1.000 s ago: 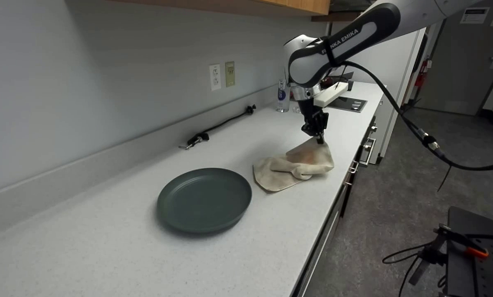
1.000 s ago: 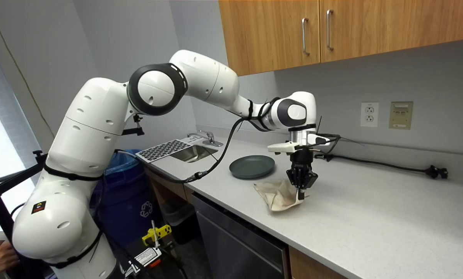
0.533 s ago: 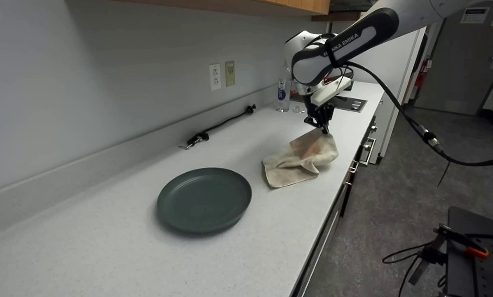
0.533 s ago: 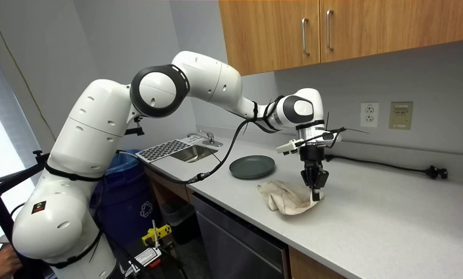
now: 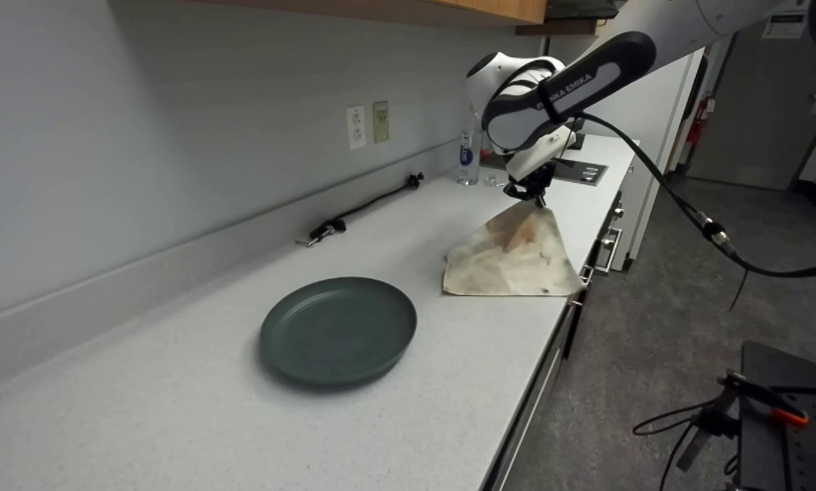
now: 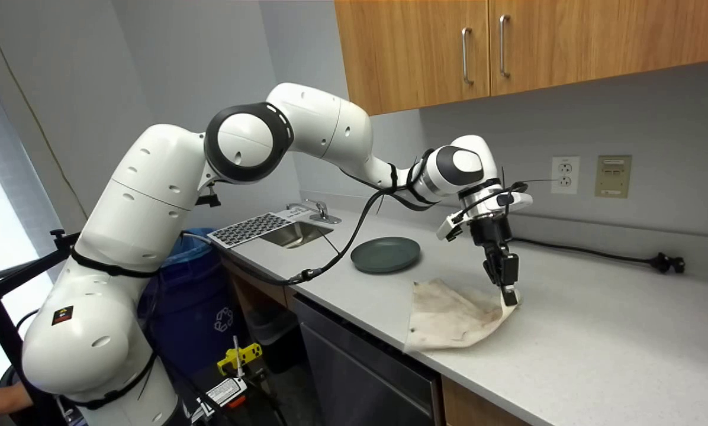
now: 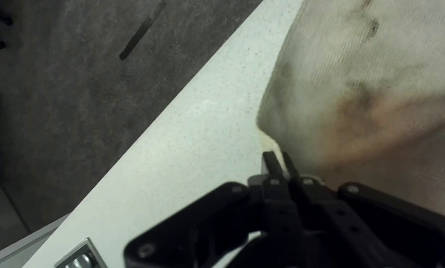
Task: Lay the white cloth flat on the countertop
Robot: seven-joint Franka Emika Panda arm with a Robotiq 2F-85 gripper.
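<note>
The white cloth (image 5: 514, 256), cream with tan-brown stains, is spread largely unfolded, one corner lifted. My gripper (image 7: 278, 157) is shut on that raised corner; in the wrist view the cloth's pale edge runs between the fingers (image 7: 270, 163). In an exterior view the cloth (image 6: 449, 319) curves up from the white countertop (image 6: 602, 337) to the tilted gripper (image 6: 509, 296). Its lower side rests on the countertop (image 5: 210, 416), and one corner reaches the front edge. The underside of the raised part is hidden.
A dark green round plate (image 5: 338, 331) lies beside the cloth. Along the backsplash runs a black cable with a clamp (image 5: 327, 230). A clear bottle (image 5: 469, 158) stands by the wall behind the arm. The sink (image 6: 295, 234) is beyond the plate.
Still gripping the corner, my gripper has moved away from the plate and tilted. The bunched fold has opened out, and the cloth now spreads wider, with a corner at the counter's front edge.
</note>
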